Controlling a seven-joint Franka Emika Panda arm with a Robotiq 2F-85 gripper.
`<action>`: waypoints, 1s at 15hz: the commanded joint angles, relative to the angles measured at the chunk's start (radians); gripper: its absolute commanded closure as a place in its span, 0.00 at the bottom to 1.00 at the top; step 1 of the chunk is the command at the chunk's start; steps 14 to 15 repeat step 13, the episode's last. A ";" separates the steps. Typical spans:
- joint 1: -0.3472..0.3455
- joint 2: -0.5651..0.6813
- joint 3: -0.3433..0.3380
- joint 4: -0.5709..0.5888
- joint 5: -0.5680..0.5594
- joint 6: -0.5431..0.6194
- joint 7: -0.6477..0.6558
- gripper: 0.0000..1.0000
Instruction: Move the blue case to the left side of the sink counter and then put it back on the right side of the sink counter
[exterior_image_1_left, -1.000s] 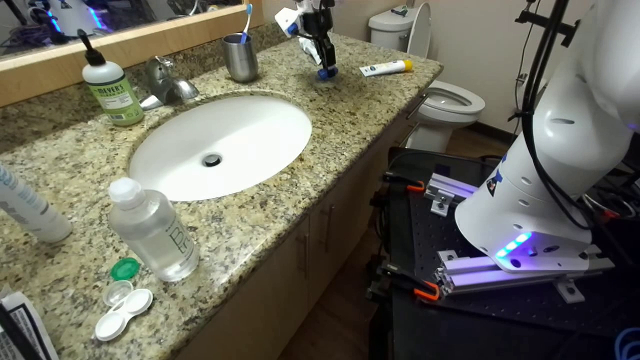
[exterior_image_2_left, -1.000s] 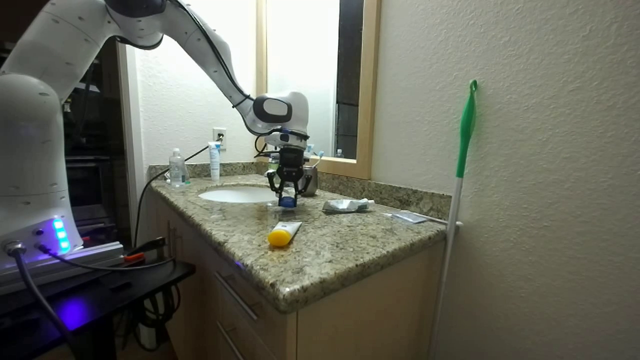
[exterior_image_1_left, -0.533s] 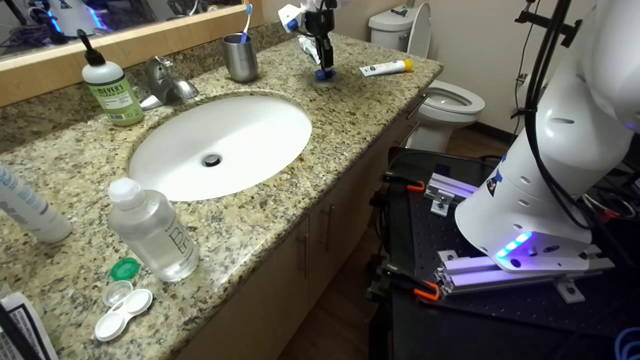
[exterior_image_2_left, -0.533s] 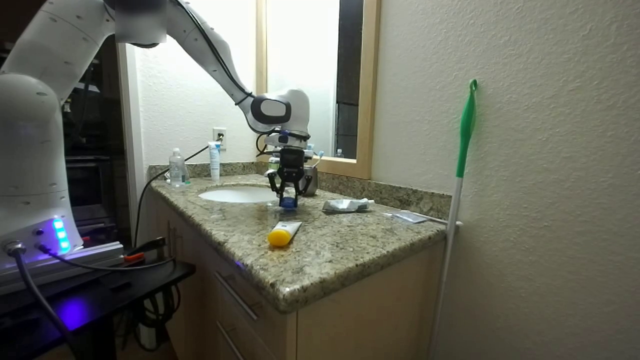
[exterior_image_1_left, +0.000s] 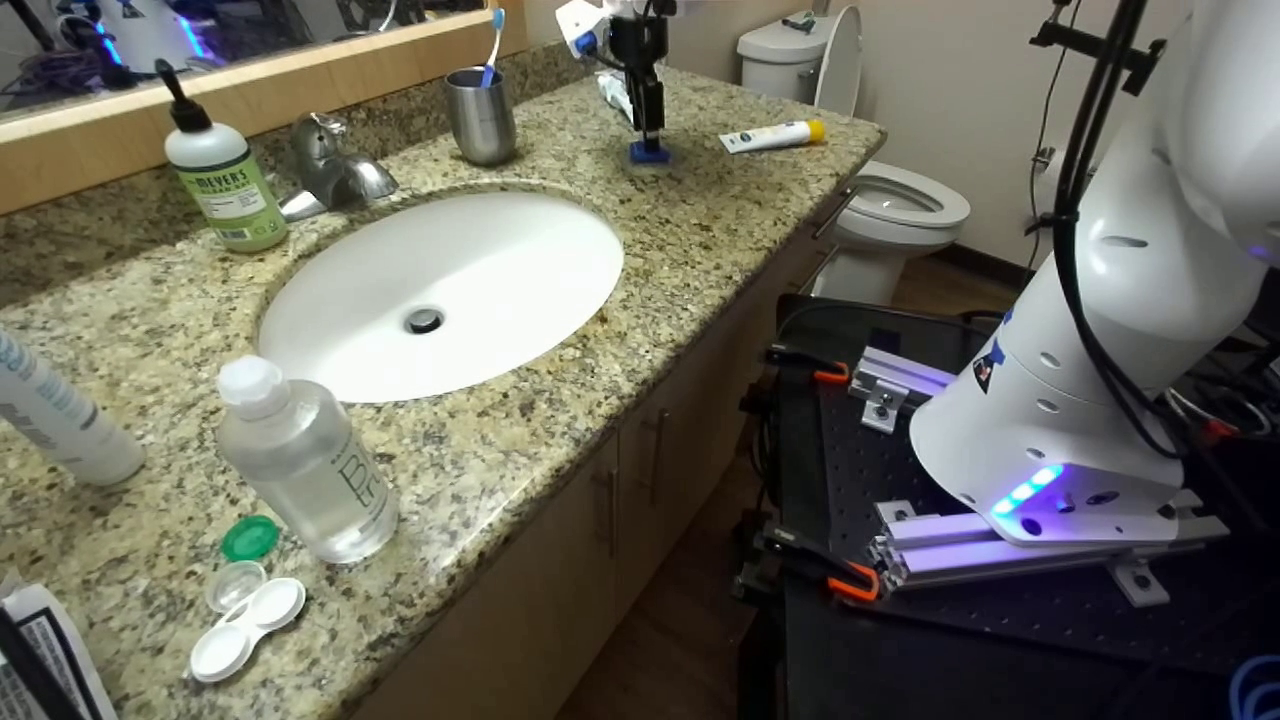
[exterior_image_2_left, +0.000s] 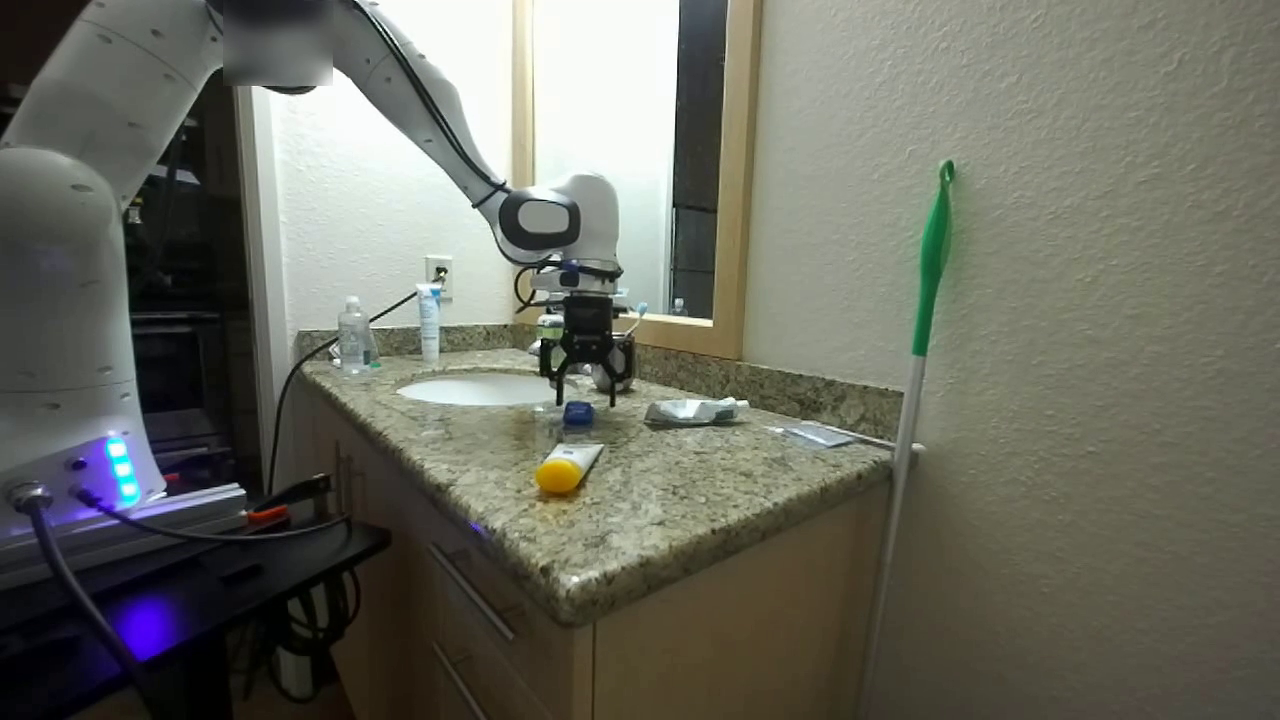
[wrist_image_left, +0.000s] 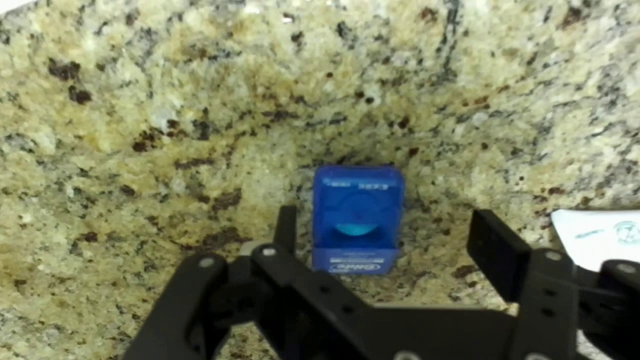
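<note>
Just beneath the two parted jaws of the gripper (exterior_image_2_left: 585, 398) lies one blue case (wrist_image_left: 357, 210), its lettering blurred; well apart, one pump bottle (exterior_image_1_left: 232, 198) reads "MEYER'S".

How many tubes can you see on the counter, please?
3: a yellow-capped tube and a crumpled white tube lying near the blue case, and an upright tube toward the opposite end of the sink counter. Others may be hidden.

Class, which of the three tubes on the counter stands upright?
The white-and-blue tube, the one nearest the clear bottle. It alone stands on end; the yellow-capped tube and the crumpled tube both lie flat.
</note>
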 joint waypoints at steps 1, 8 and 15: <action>0.011 -0.074 0.005 -0.051 -0.018 0.097 -0.037 0.00; 0.000 -0.269 0.004 -0.034 -0.039 0.082 -0.140 0.00; -0.008 -0.409 0.017 -0.103 -0.036 0.081 -0.191 0.00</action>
